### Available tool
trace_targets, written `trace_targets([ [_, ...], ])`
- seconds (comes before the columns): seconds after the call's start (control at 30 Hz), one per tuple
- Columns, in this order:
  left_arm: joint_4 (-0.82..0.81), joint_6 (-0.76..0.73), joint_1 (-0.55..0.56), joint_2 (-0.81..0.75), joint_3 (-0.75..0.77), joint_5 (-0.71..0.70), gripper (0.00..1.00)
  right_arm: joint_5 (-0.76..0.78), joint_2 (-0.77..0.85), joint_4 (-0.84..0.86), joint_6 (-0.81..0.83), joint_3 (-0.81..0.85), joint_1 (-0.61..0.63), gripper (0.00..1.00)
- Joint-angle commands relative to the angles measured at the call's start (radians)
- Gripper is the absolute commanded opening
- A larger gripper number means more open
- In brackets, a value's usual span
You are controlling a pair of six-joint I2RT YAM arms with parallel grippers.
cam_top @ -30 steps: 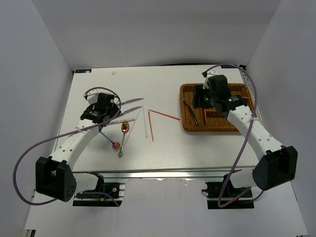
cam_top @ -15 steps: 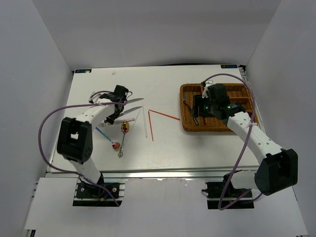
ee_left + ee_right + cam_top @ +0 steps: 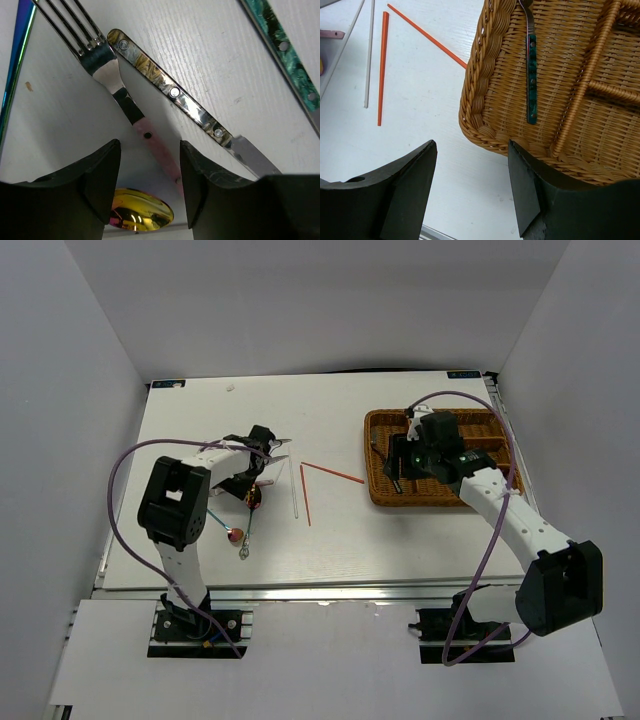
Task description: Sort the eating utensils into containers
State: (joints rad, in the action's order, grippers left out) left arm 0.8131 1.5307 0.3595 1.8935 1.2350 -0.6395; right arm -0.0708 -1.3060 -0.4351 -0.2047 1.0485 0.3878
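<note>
Since a second ago, my left arm has folded in and carried the left tool [image 3: 150, 150] rightward over the loose cutlery, with its jaws narrowing. The right tool [image 3: 471, 145] has shifted slightly lower over the wicker tray [image 3: 372, 495].

Top view: the white worktop [image 3: 400, 550] holds the loose cutlery left of centre, with the left tool low over it. A red-bowled spoon [image 3: 235, 534] lies nearest the arms. Two white chopsticks [image 3: 295, 490] and two red chopsticks [image 3: 334, 473] lie between the cutlery and the tray. The tray sits at the right, and one green-handled utensil [image 3: 385, 466] lies in the long section at its left end.

Left wrist view: the jaws stand apart on either side of the pink handle of a fork [image 3: 107, 75], and I see a gap on each side. A knife with a yellow marbled handle [image 3: 170, 91] lies just beside the fork. A green-handled knife [image 3: 285, 47] lies farther right. The gold spoon [image 3: 140, 215] shows below, between the fingers.

Right wrist view: the jaws are apart and hold nothing, hovering at the tray's outer corner. The green-handled utensil lies flat on the weave beside a wicker divider [image 3: 585, 85].
</note>
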Motion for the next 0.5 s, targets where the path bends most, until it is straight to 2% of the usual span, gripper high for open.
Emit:
trace_targets([
  [0.0, -0.029, 0.043, 0.004, 0.012, -0.006, -0.003, 0.60, -0.027, 0.013, 0.041, 0.008, -0.001, 0.002, 0.64],
  [0.13, -0.040, 0.042, 0.004, 0.039, -0.006, -0.008, 0.59, -0.043, 0.016, 0.052, 0.008, -0.010, 0.003, 0.64],
  [0.17, -0.042, 0.042, 0.004, 0.042, -0.005, -0.009, 0.52, -0.043, 0.017, 0.052, 0.010, -0.011, 0.002, 0.64],
  [0.3, -0.068, 0.045, 0.004, 0.052, -0.020, 0.008, 0.38, -0.044, 0.017, 0.052, 0.011, -0.018, 0.002, 0.64],
  [0.47, -0.080, 0.049, 0.004, 0.064, -0.014, 0.018, 0.35, -0.052, 0.024, 0.056, 0.013, -0.019, 0.002, 0.64],
])
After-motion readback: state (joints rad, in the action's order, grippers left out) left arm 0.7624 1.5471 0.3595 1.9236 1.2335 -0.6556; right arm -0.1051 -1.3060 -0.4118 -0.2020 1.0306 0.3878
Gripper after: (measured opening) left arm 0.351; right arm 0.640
